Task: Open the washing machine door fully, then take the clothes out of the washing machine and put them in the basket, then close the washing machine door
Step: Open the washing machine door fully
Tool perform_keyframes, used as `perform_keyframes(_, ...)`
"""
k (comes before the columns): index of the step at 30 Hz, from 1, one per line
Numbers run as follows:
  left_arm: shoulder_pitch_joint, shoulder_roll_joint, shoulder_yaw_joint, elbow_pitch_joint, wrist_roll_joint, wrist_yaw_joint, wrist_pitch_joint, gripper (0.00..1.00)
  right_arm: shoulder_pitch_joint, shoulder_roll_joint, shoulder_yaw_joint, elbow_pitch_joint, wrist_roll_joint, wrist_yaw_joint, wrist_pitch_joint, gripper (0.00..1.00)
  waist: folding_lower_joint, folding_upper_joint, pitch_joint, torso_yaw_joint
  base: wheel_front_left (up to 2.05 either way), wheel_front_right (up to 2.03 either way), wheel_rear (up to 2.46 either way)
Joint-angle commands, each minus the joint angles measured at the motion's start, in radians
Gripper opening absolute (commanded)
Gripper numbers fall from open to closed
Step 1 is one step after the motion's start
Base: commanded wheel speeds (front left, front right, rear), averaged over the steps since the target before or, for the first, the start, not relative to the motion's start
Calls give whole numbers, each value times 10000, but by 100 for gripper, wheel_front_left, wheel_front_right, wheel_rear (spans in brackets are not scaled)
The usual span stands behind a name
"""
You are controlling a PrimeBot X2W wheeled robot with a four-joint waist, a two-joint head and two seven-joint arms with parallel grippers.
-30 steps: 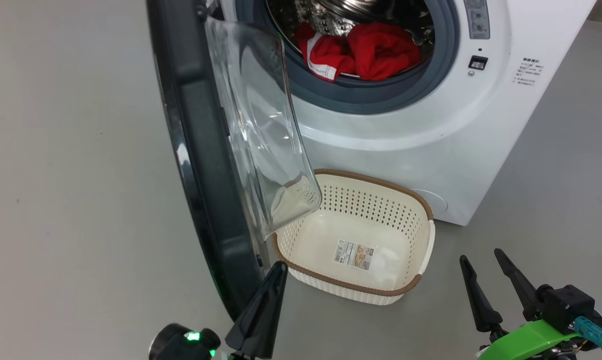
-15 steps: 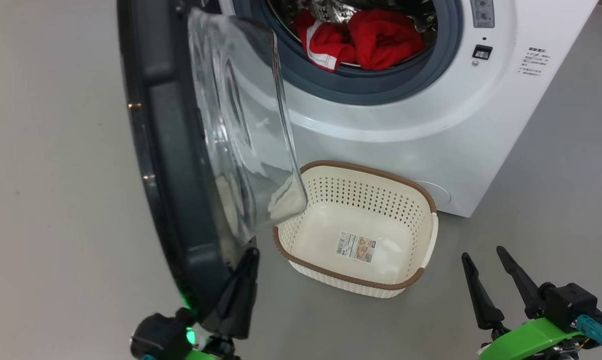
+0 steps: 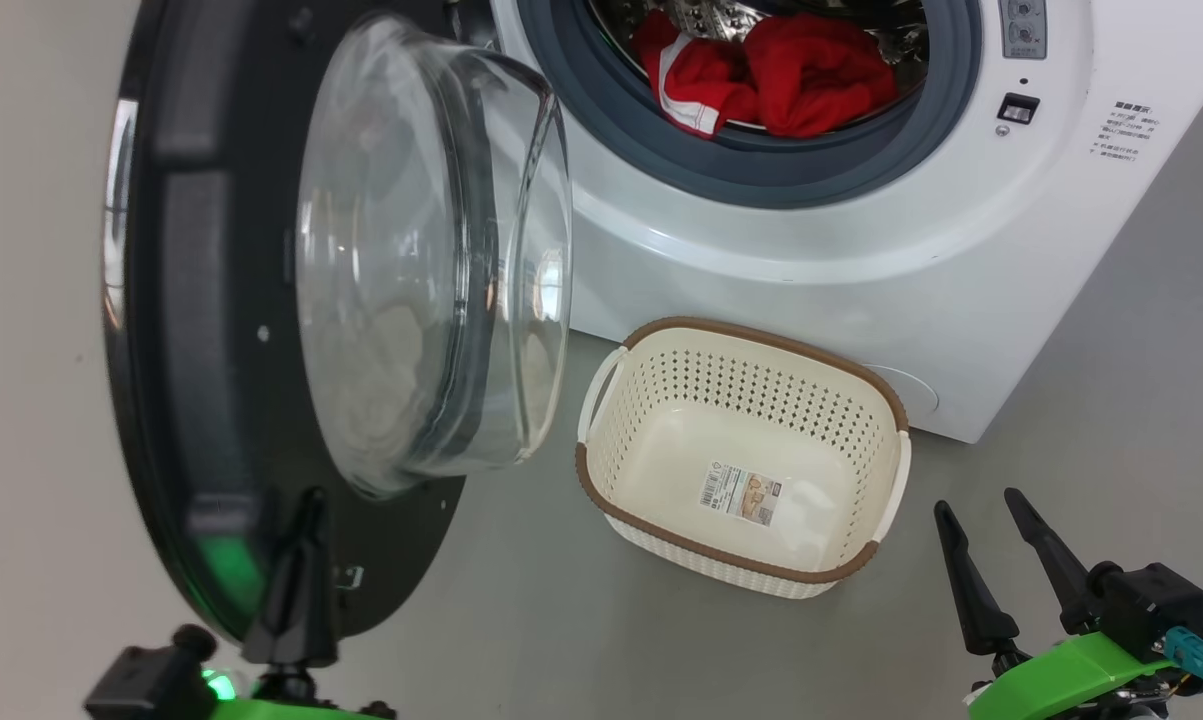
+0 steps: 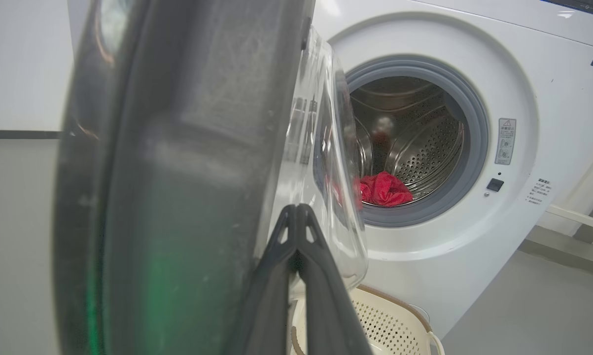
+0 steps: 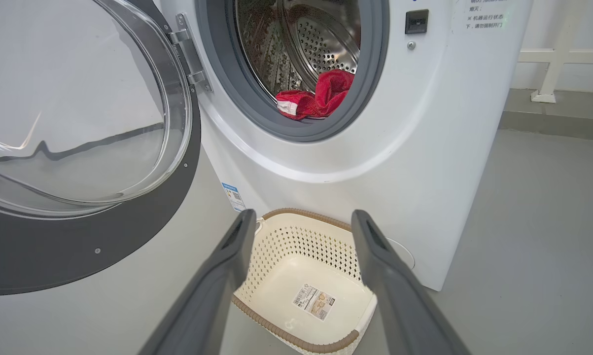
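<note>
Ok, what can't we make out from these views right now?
- Head view: the top edge cuts off the drum. The clothes are bunched, so their count is unclear.
- Left wrist view: whether the left hand touches the washing machine door is unclear, because the dark rim blurs up close.
- Head and right wrist views: the print on the basket label is too small to read.

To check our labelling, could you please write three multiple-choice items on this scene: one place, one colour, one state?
1. Where does the cream-white perforated plastic basket stand? A on a shelf; B on the grey floor before the white front-loading washing machine; C atop it.
2. The soft clothes in the steel drum are: A blue; B green; C red.
3. The right gripper is: A open; B shut on clothes; C shut on the basket.
Key: B, floor beneath it; C, red fabric; A, fingers apart.
</note>
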Motion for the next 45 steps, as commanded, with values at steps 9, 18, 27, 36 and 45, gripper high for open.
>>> perform_keyframes(9, -315, 127, 1911, 123, 670, -118, -51, 0, -307, -168, 296, -298, -6, 65, -63, 100, 0, 0, 84, -6, 0, 0, 0)
perform_keyframes(18, -1095, 127, 3537, 1007, 1159, -633, -51, 0, -371, -257, 314, -320, -17, 65, -63, 100, 0, 0, 333, -158, 0, 0, 0)
perform_keyframes(27, -2050, 269, 5003, 1940, 1498, -1072, -51, 0, -456, -382, 305, -362, -31, 65, -63, 100, 0, 0, 642, -274, 0, 0, 0)
perform_keyframes(36, -3184, 792, 5926, 3055, 1846, -1245, -51, 0, -588, -546, 204, -417, -74, 65, -63, 100, 0, 0, 1044, -285, 0, 0, 0)
perform_keyframes(45, -4167, 1279, 6641, 4362, 1940, -1289, -51, 0, -807, -675, 172, -470, -116, 65, -63, 100, 0, 0, 1448, -375, 0, 0, 0)
